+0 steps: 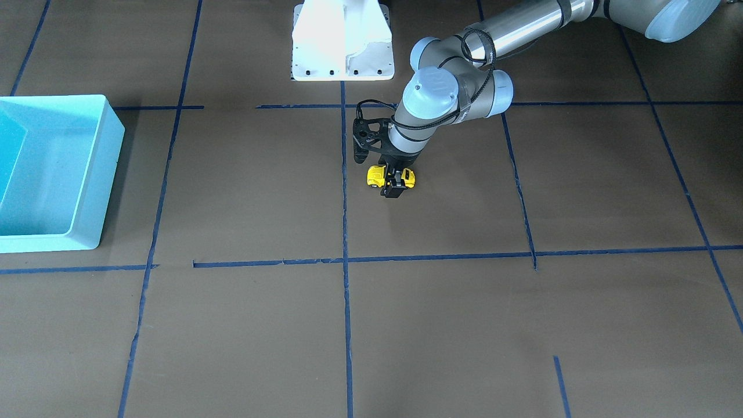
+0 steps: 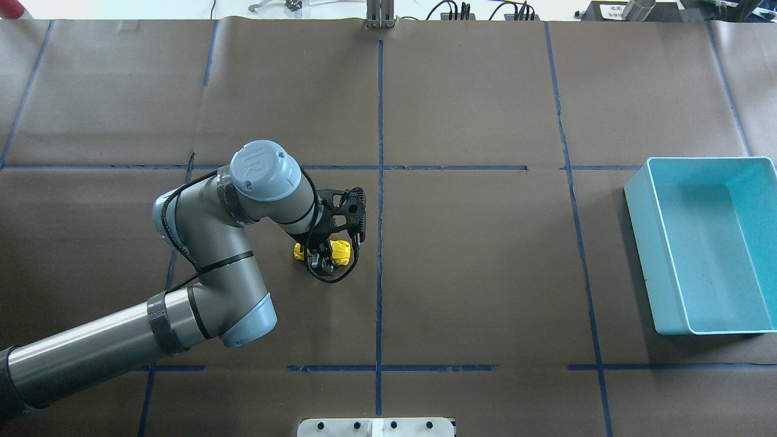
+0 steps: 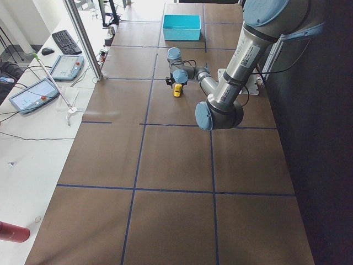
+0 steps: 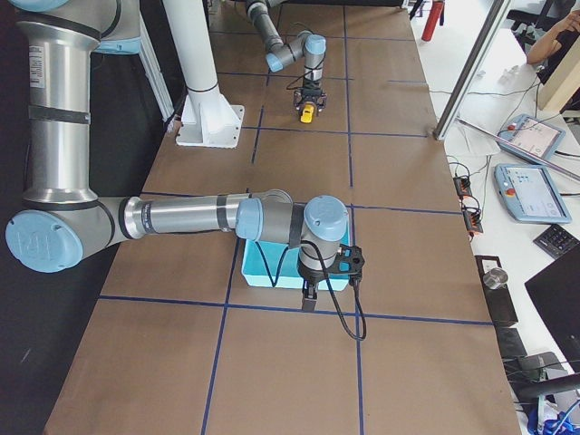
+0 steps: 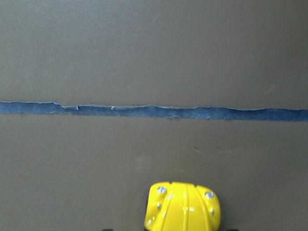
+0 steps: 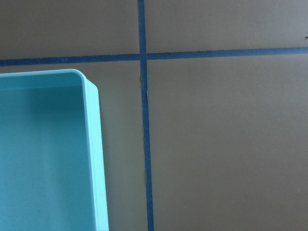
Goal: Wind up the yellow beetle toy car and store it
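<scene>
Looking down from the overhead view, you see the yellow beetle toy car point(image 2: 341, 250) standing on the table point(image 2: 485, 273), close to the middle and just to the left of the long centre tape line. Its body is glossy, rounded plastic. In the left wrist view the smooth domed end point(image 5: 183, 211) shows fine ribs and small round studs.

The table cover is matt brown paper, and the blue tape point(image 5: 154, 111) on it has rough, torn edges. The turquoise bin point(image 2: 652, 243) is a rectangular box with smooth walls and rounded corners, and it stands well apart from the car, at the right side.

The left arm point(image 2: 212, 255) comes in from the lower left, folds sharply at its grey joints, and points its wrist straight down. The left gripper point(image 1: 394, 184) has its black fingers opening on the two sides of the car's middle.

The right gripper point(image 4: 310, 292) hangs downward at the near edge of the bin, and you cannot tell how far it is open.
</scene>
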You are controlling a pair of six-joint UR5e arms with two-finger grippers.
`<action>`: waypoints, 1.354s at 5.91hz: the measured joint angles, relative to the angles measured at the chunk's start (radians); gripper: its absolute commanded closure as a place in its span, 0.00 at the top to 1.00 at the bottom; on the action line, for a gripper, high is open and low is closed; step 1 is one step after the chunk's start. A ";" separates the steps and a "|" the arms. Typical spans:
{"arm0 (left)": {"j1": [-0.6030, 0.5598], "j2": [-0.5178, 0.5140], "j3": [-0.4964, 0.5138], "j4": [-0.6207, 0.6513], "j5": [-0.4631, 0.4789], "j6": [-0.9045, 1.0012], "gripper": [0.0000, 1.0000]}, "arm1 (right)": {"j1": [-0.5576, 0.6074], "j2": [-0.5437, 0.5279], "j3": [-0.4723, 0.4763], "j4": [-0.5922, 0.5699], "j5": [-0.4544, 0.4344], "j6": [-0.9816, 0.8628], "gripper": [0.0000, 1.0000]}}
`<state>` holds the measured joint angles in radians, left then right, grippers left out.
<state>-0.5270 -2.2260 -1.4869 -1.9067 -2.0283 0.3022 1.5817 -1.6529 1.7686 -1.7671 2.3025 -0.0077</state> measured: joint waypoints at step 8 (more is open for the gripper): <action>-0.052 0.022 -0.038 0.017 -0.020 0.002 1.00 | 0.000 0.000 0.002 0.000 0.000 0.000 1.00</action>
<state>-0.5792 -2.2036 -1.5245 -1.8901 -2.0486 0.3039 1.5815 -1.6527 1.7709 -1.7672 2.3025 -0.0077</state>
